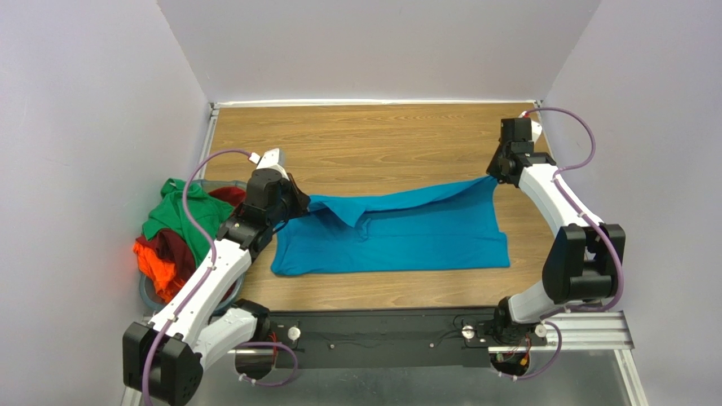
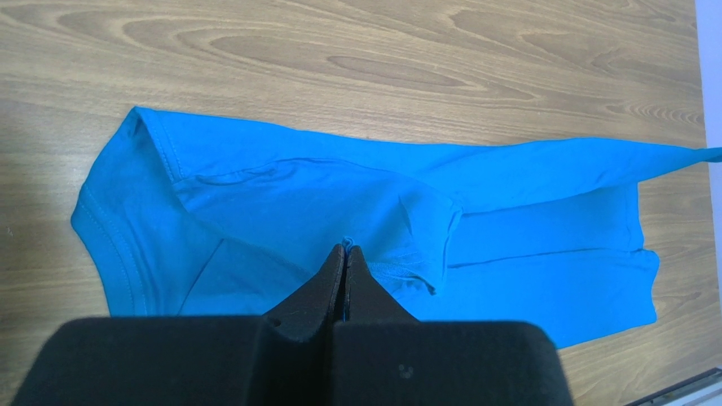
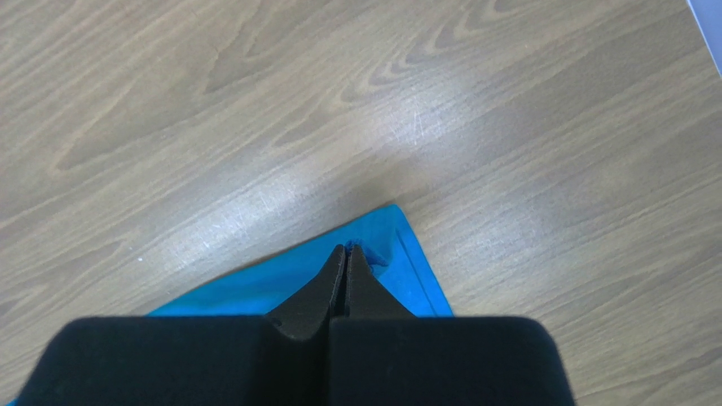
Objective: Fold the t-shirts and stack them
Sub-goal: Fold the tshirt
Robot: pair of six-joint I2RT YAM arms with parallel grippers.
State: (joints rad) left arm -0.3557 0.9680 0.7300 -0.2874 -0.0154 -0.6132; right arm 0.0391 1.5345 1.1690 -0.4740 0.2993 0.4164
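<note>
The teal-blue t-shirt (image 1: 398, 233) lies spread on the wooden table, its far edge lifted and stretched between both grippers. My left gripper (image 1: 298, 201) is shut on the shirt's left end; in the left wrist view (image 2: 346, 248) a pinch of teal cloth (image 2: 280, 203) shows between the closed tips. My right gripper (image 1: 494, 176) is shut on the shirt's far right corner (image 3: 398, 254), raised above the table. The green t-shirt (image 1: 180, 216), the dark red t-shirt (image 1: 180, 247) and the bright orange t-shirt (image 1: 157, 262) lie heaped in the basket at the left.
The grey-blue round basket (image 1: 149, 294) stands at the table's left edge beside my left arm. Bare wood (image 1: 381, 144) lies beyond the teal shirt. White walls close the table's back and sides. A black rail (image 1: 381, 334) runs along the near edge.
</note>
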